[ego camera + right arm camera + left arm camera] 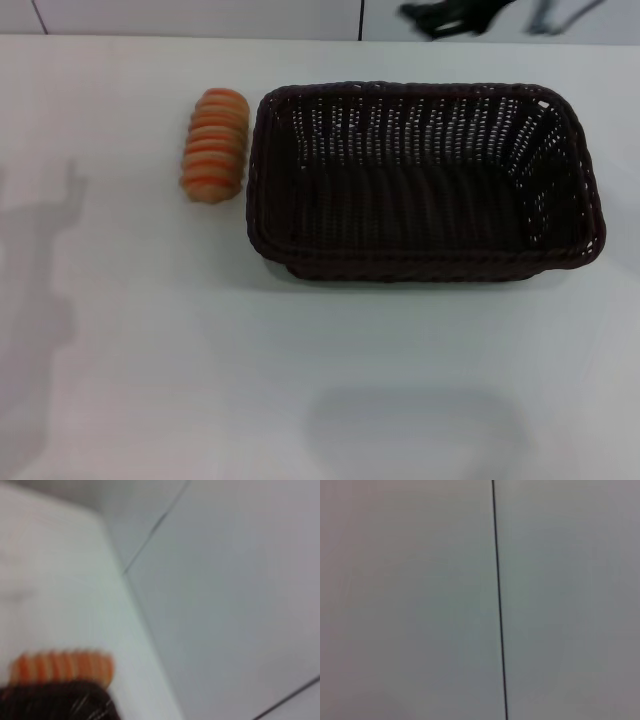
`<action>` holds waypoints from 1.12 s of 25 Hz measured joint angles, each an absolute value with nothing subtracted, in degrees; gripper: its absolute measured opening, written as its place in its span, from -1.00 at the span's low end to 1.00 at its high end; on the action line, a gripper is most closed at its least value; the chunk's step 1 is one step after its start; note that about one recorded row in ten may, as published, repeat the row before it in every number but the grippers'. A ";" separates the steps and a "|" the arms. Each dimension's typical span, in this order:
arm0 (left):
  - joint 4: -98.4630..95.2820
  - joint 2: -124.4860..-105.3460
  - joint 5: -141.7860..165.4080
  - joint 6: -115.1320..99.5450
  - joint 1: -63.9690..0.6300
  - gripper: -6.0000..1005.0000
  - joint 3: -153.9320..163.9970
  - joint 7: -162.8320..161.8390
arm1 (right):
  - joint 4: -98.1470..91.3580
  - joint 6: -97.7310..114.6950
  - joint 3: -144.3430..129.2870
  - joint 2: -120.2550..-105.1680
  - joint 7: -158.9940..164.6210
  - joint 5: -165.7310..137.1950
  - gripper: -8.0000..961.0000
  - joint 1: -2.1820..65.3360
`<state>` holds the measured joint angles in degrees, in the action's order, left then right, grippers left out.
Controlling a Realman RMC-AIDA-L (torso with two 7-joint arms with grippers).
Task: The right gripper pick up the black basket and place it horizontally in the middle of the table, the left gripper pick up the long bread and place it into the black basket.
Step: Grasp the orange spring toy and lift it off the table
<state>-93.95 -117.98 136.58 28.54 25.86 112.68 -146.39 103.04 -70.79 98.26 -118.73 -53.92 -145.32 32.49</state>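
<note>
The black basket (425, 180) sits on the white table (150, 350), right of centre, its long side running left to right, empty. The long bread (214, 145) lies on the table just left of the basket, close to its rim. In the right wrist view the bread (62, 666) shows beyond a corner of the basket (55, 702). Neither gripper shows clearly in any view. The left wrist view shows only a plain pale surface with a thin dark seam (499, 600).
Arm shadows fall on the table at the far left (40, 290) and front centre (410, 430). Part of an arm shows, blurred, beyond the table's far edge. The table's edge (130, 595) shows in the right wrist view.
</note>
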 joint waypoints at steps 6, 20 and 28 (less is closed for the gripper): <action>-97.98 -118.19 136.16 18.92 24.83 0.64 110.10 -146.87 | 115.57 -72.03 104.85 -118.80 -47.80 -137.76 0.57 22.09; -113.70 -118.19 134.80 -31.43 11.27 0.63 87.53 -154.20 | 111.57 -63.06 119.09 -119.57 -71.29 -97.20 0.56 -1.09; -114.43 -118.23 130.02 -36.60 6.41 0.63 82.00 -154.42 | 90.90 -63.85 124.86 -119.35 -94.06 -77.43 0.56 -3.59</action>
